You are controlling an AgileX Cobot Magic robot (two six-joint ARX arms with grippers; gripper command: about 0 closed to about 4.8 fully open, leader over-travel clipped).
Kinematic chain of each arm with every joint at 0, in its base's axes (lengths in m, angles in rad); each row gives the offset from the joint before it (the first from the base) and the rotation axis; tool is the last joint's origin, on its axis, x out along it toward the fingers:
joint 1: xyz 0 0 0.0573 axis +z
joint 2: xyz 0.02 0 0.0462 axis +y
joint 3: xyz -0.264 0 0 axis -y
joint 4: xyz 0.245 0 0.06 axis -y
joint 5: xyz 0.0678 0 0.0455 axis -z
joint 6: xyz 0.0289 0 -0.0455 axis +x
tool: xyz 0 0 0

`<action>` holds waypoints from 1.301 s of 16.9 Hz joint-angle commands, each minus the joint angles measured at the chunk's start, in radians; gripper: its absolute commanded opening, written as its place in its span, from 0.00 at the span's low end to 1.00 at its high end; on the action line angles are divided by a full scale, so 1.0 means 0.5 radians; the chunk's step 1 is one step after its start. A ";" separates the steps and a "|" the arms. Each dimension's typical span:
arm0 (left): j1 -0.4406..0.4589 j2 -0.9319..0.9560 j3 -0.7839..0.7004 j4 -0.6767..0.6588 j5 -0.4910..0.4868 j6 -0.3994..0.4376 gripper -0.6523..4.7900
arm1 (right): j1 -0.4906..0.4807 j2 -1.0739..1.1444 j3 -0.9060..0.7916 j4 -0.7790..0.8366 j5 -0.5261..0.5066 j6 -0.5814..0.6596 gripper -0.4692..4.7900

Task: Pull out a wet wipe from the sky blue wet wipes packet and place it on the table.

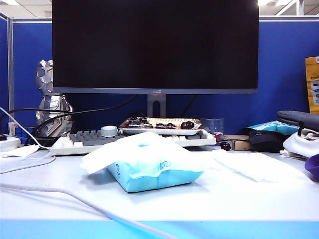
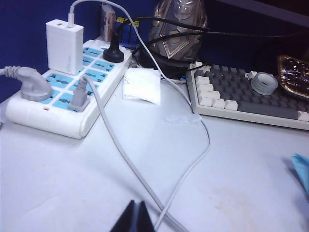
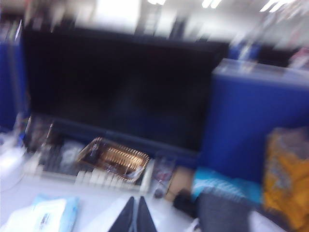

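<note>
The sky blue wet wipes packet [image 1: 154,174] lies in the middle of the table [image 1: 60,189], with white material [image 1: 129,149] spread over its top. A thin white wet wipe [image 1: 254,167] lies flat on the table just right of the packet. Neither gripper shows in the exterior view. My left gripper [image 2: 136,207] is shut and empty above bare table near two crossing cables, with a corner of the packet [image 2: 301,169] off to one side. My right gripper [image 3: 135,205] is shut and empty in a blurred view, held above the table beside the packet [image 3: 48,215].
A large dark monitor [image 1: 154,45] stands behind a keyboard [image 1: 89,139] and a tray of dark items [image 1: 159,124]. A power strip [image 2: 63,92] with plugs and white cables [image 2: 125,159] sits at the left. A black mouse [image 1: 266,139], bags and cloth crowd the right.
</note>
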 commanded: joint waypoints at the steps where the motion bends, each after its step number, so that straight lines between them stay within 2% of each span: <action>1: 0.000 -0.006 -0.005 0.008 0.002 0.008 0.11 | -0.064 -0.277 -0.742 0.895 -0.040 0.020 0.09; 3: 0.000 -0.006 -0.005 0.008 0.002 0.008 0.11 | -0.149 -0.453 -1.228 1.299 -0.041 0.021 0.09; 4: 0.000 -0.006 -0.005 0.008 0.002 0.008 0.11 | -0.185 -0.503 -1.339 1.358 -0.084 0.020 0.09; 5: 0.000 -0.006 -0.005 0.008 0.002 0.008 0.11 | -0.263 -0.584 -1.506 1.412 -0.240 0.018 0.09; 7: 0.000 -0.006 -0.005 0.007 0.002 0.008 0.11 | -0.451 -0.659 -1.782 1.491 -0.380 0.022 0.09; 11: 0.000 -0.006 -0.005 0.008 0.002 0.008 0.11 | -0.632 -0.660 -2.073 1.585 -0.619 0.029 0.09; 17: 0.000 -0.006 -0.005 0.008 0.002 0.008 0.11 | -0.736 -0.661 -2.431 1.590 -0.604 0.081 0.09; 20: 0.000 -0.006 -0.005 0.008 0.002 0.008 0.11 | -0.737 -0.661 -2.546 1.485 -0.477 0.307 0.09; 22: 0.000 -0.006 -0.005 0.008 0.002 0.008 0.11 | -0.767 -0.661 -2.626 1.403 -0.462 0.334 0.09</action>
